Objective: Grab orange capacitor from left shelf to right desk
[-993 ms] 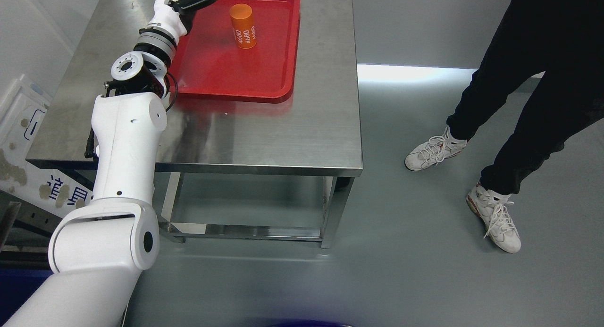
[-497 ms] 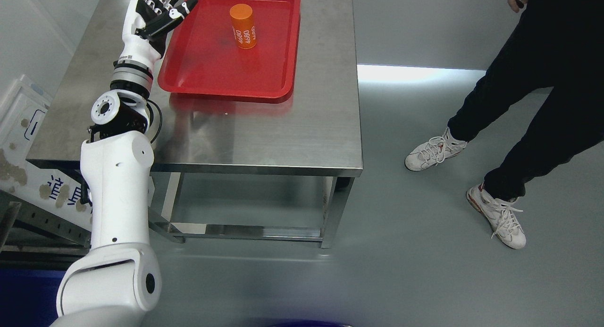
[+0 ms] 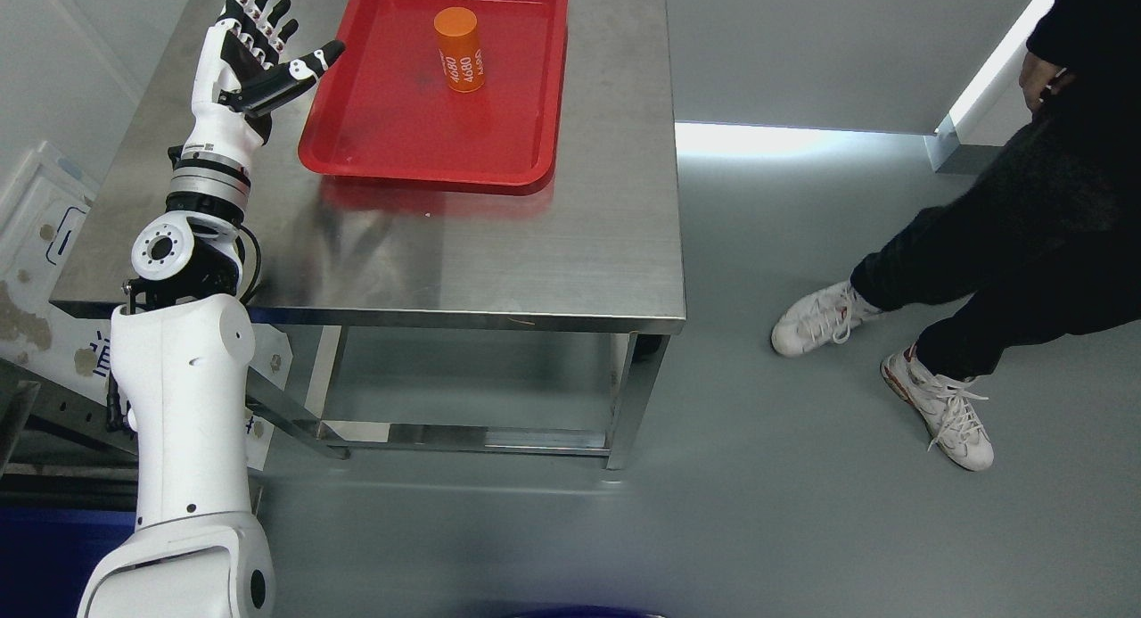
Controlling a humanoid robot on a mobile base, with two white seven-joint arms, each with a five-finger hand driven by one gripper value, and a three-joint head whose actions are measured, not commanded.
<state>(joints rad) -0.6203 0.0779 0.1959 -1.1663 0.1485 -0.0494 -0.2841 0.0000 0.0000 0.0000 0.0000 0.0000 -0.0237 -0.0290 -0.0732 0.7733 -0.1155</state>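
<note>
Withdrawing leftward off the red plastic tray (image 3: 419,150), the white-and-black left hand (image 3: 242,61) is hanging empty, fingers splayed. Upright inside that tray, the orange cylindrical capacitor (image 3: 459,50) is standing released; placement seems complete, retraction remaining.

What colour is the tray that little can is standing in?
Red. The tray shows clearly in the head view, on the steel table.
</note>
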